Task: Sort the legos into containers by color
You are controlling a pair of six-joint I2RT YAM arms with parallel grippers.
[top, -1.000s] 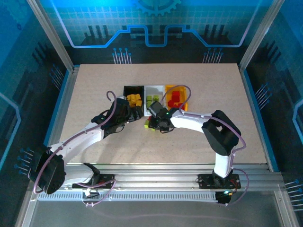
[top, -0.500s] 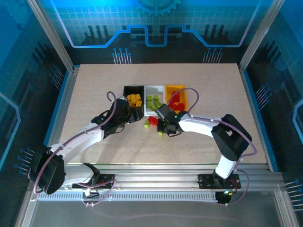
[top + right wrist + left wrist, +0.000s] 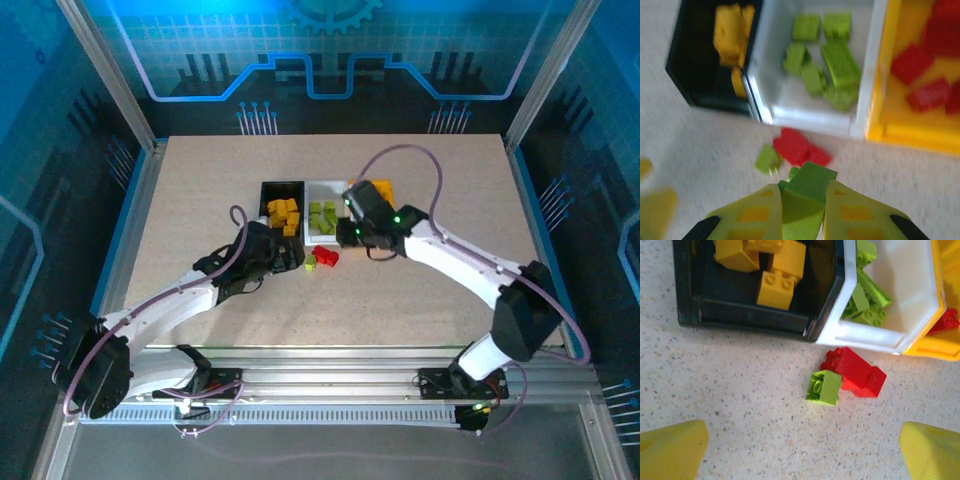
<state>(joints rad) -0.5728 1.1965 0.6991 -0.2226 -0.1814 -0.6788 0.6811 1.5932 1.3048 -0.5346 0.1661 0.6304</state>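
Three bins stand in a row: black (image 3: 268, 190) with yellow bricks, white (image 3: 312, 238) with green bricks (image 3: 832, 67), yellow-orange (image 3: 890, 132) with red bricks. My right gripper (image 3: 802, 200) is shut on a lime green brick (image 3: 807, 192), raised over the table just in front of the white bin (image 3: 810, 120). On the table below lie a loose green brick (image 3: 824, 388) and a red brick (image 3: 856, 372), touching each other. My left gripper (image 3: 802, 455) is open, its fingertips (image 3: 672, 450) wide apart on the near side of those two bricks. From above, the left gripper (image 3: 290, 255) sits left of the loose bricks (image 3: 318, 259).
The black bin (image 3: 685, 290) and white bin (image 3: 905, 295) touch side by side, and the yellow-orange bin (image 3: 940, 347) adjoins the white one. The right arm (image 3: 450, 255) stretches across the table's right middle. Speckled tabletop (image 3: 400, 310) lies bare around the bins.
My right gripper rose from the loose bricks with a green brick in it and moved back toward the bins. The left gripper shifted slightly nearer.
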